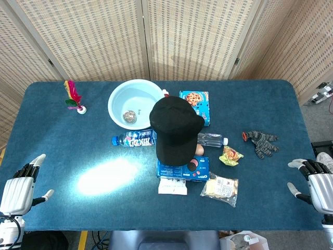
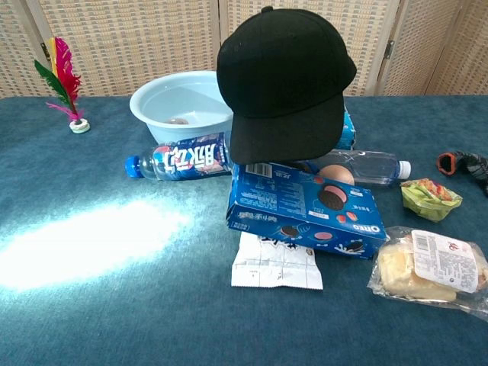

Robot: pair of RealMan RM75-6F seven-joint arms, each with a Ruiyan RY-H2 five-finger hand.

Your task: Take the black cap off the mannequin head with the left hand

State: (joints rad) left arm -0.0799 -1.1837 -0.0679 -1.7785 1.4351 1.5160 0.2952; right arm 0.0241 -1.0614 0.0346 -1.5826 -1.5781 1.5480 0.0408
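At desk centre: black cap [image 2: 284, 80] sits on your mannequin head [image 2: 335, 174].
Left hand [image 1: 20, 180]: fingers spread, holding nothing.
Right hand [image 1: 315, 180]: the same.

The black fabric baseball cap [image 1: 175, 127] [image 2: 284, 80], with a button on its crown, sits on the almost wholly hidden mannequin head, its brim pointing down toward the near table edge and overhanging the blue Oreo box [image 1: 183, 169] [image 2: 305, 209] lying just in front.
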